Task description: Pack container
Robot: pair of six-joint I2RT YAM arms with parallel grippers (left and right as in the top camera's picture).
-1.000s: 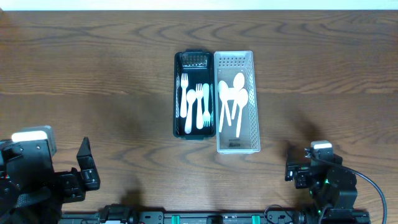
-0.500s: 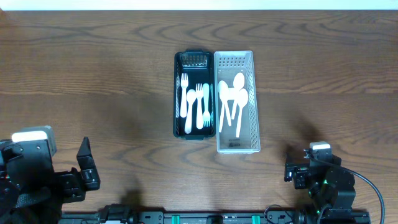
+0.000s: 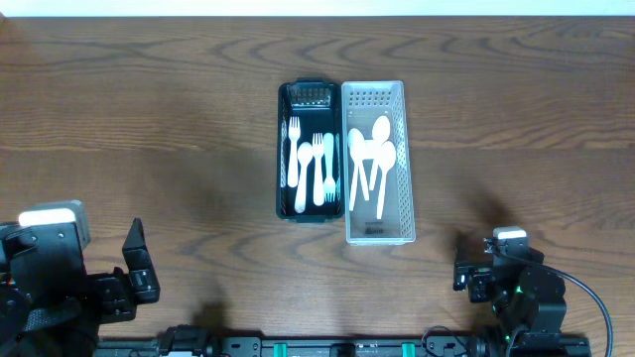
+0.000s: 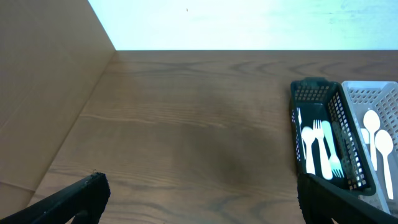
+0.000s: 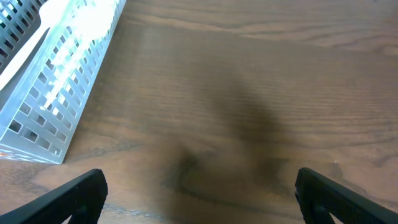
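Observation:
A black slotted basket [image 3: 284, 149] holds several white plastic forks [image 3: 316, 167]. A white slotted basket [image 3: 401, 159] stands touching its right side and holds several white plastic spoons [image 3: 371, 157]. Both stand at the table's middle. The left wrist view shows the black basket [image 4: 297, 140], its forks [image 4: 318, 149] and the white basket [image 4: 357, 99] with spoons [image 4: 378, 134] at the right. The right wrist view shows the white basket's wall [image 5: 53, 87] at the left. My left gripper [image 4: 199, 199] is open and empty at the near left. My right gripper [image 5: 199, 196] is open and empty at the near right.
The wooden table [image 3: 149, 119] runs to a white far edge. A tan wall panel [image 4: 43, 74] stands at the left in the left wrist view. Both arm bases sit at the front edge.

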